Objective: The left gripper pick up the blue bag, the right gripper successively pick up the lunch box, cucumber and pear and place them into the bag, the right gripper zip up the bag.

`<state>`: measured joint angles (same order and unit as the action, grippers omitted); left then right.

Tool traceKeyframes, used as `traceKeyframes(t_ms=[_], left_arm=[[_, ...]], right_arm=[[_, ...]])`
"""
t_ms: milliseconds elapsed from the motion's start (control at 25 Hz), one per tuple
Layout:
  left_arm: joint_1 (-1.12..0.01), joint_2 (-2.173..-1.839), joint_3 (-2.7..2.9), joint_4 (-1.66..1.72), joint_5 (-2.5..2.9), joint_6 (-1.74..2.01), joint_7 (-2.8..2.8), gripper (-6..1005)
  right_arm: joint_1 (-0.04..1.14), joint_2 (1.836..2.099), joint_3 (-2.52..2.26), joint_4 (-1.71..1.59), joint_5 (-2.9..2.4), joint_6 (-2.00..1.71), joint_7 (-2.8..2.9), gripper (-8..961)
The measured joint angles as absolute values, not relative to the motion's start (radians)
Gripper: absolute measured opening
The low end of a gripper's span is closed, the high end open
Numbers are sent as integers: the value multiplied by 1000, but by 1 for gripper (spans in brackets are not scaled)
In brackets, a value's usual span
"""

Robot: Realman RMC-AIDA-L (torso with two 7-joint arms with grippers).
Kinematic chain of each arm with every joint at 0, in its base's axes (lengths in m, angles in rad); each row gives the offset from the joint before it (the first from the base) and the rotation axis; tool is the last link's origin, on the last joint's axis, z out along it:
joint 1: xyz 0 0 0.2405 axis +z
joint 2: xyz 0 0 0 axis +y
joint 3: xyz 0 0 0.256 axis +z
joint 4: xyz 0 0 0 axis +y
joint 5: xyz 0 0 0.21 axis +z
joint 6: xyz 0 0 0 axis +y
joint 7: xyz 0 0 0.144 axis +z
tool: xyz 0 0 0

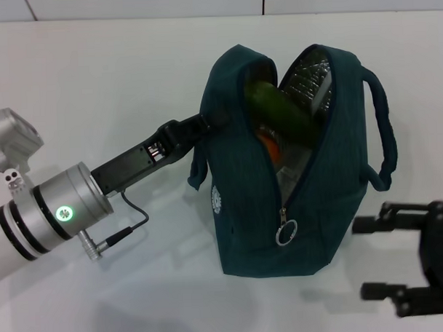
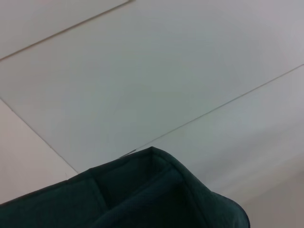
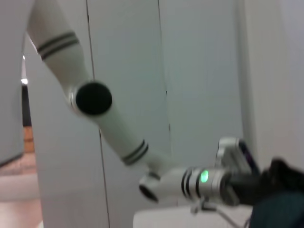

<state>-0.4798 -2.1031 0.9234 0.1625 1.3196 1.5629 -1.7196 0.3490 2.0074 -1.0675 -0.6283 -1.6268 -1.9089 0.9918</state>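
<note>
The blue bag (image 1: 245,209) stands upright on the white table with its top unzipped and gaping. The cucumber (image 1: 281,109) lies slanted in the opening, and beneath it an orange patch of the pear (image 1: 268,144) shows. The lunch box is hidden. My left gripper (image 1: 209,124) is shut on the bag's left rim and holds it. The bag's fabric (image 2: 156,190) fills the lower part of the left wrist view. My right gripper (image 1: 372,257) hangs open and holds nothing, low to the right of the bag and apart from it. The ring zip pull (image 1: 286,233) hangs at the front of the bag.
Silver foil lining (image 1: 306,79) shows inside the bag, and one loop handle (image 1: 380,131) sticks out on its right side. The right wrist view looks across at my left arm (image 3: 118,137) and a corner of the bag (image 3: 280,211).
</note>
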Motion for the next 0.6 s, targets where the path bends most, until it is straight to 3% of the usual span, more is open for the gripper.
traceKeyframes(t_ms=[600], left_arm=[[-473,-2103,928,163,1319,1565,-1720,68]], right_arm=[[354,2011,-1071,-560,-1541,-1749,954,680]])
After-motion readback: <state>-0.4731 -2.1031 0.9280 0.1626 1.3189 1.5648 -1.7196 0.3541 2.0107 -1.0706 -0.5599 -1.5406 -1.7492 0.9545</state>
